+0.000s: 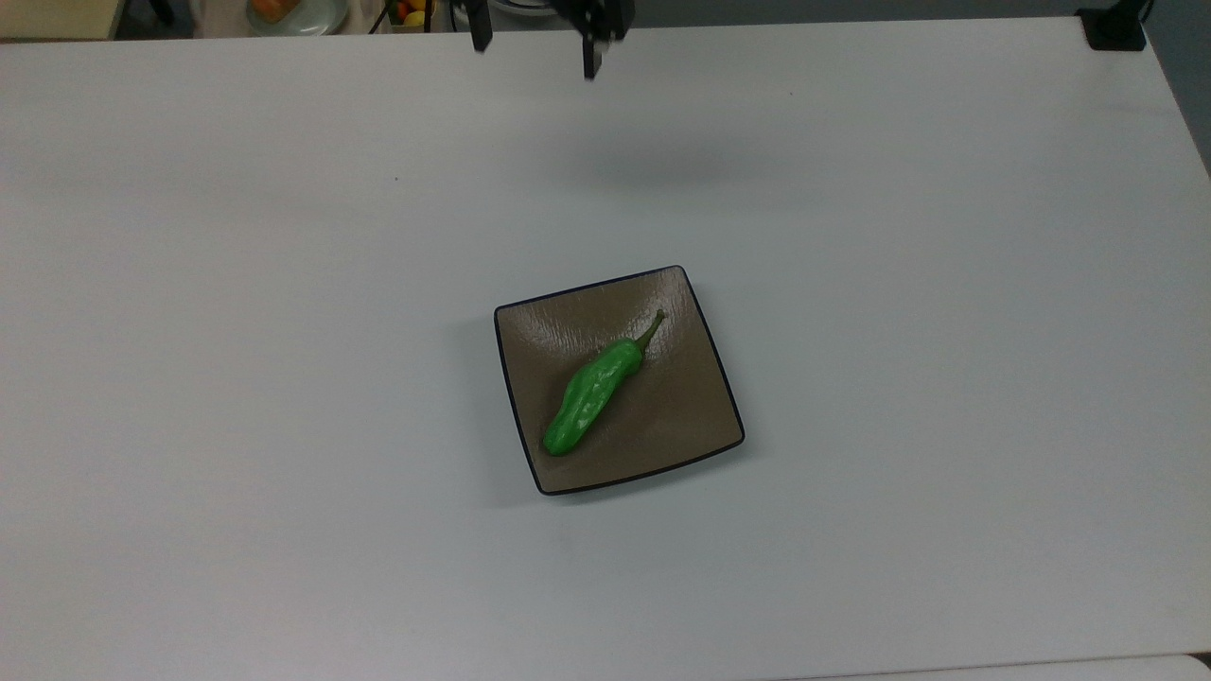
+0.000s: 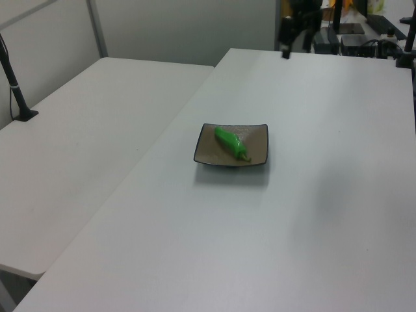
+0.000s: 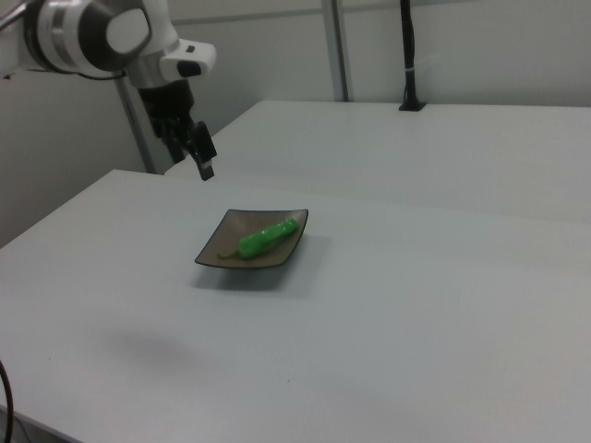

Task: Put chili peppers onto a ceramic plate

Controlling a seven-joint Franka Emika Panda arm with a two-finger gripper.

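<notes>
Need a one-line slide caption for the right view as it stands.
Glossy green chili pepper lies on the square tan-brown ceramic plate, end effector raised clear above the white table.

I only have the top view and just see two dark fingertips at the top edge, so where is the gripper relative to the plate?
Observer: In the right view the gripper hangs in the air well above the white table, off to the right view's left of the ceramic plate.
Operator: Is it carrying anything?
Observer: No, it is open and empty; the chili pepper lies on the plate.
Operator: Does the pepper overhang the rim?
Observer: The left view shows the pepper's body inside the rim, with its stem pointing toward the near edge.
</notes>
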